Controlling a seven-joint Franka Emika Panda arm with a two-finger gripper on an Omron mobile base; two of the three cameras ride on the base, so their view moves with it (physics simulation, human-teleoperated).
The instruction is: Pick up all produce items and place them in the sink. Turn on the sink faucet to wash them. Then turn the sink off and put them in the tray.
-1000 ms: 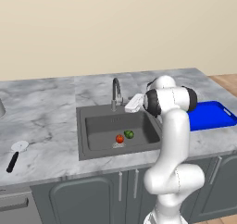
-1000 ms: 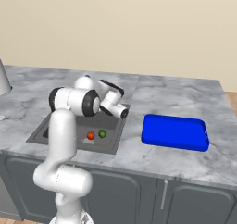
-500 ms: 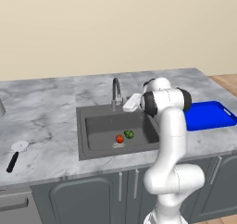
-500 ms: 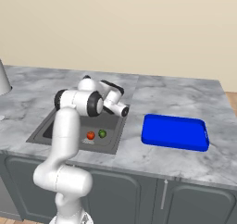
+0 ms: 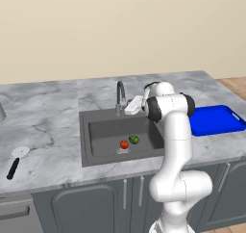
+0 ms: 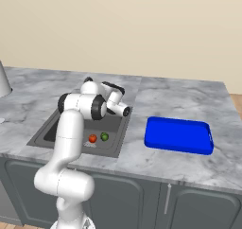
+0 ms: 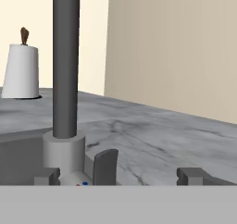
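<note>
Our gripper is open, one finger beside the tap's base, the small lever standing between the fingers. Just ahead rises the tap. We should nudge the lever gently sideways, we judge. Below us in the sink lie the tomato and green fruit; the blue tray sits off behind us.

Faucet spout cut off by hand view's top edge
</note>
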